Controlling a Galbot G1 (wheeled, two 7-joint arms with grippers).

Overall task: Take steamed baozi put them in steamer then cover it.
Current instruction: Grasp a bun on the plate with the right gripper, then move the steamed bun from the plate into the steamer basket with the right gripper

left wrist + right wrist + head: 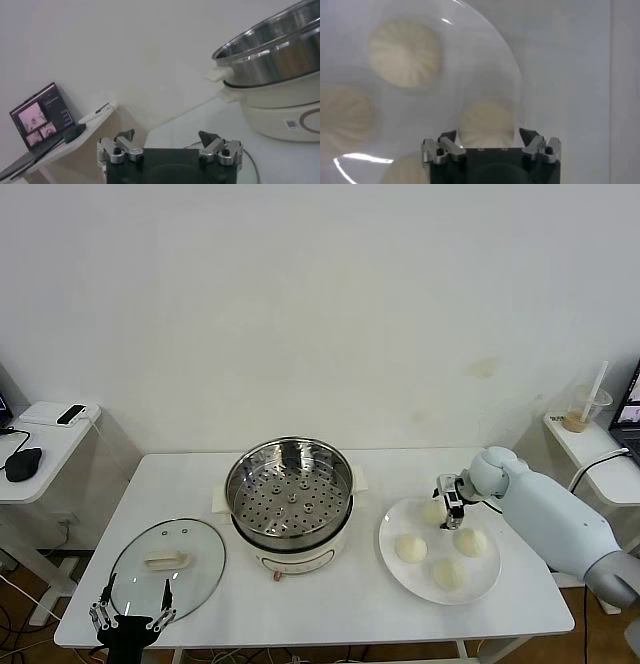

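Baozi at the plate's far side sits between the right claw's spread, unclenched jaws; next: clench, then lift toward the steamer

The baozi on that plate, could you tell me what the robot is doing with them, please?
The right pincer is down over the rear baozi on the white plate, its fingers either side of it. All four buns are on the plate. The steamer is empty and its glass lid lies on the table. The left pincer waits open near the lid.
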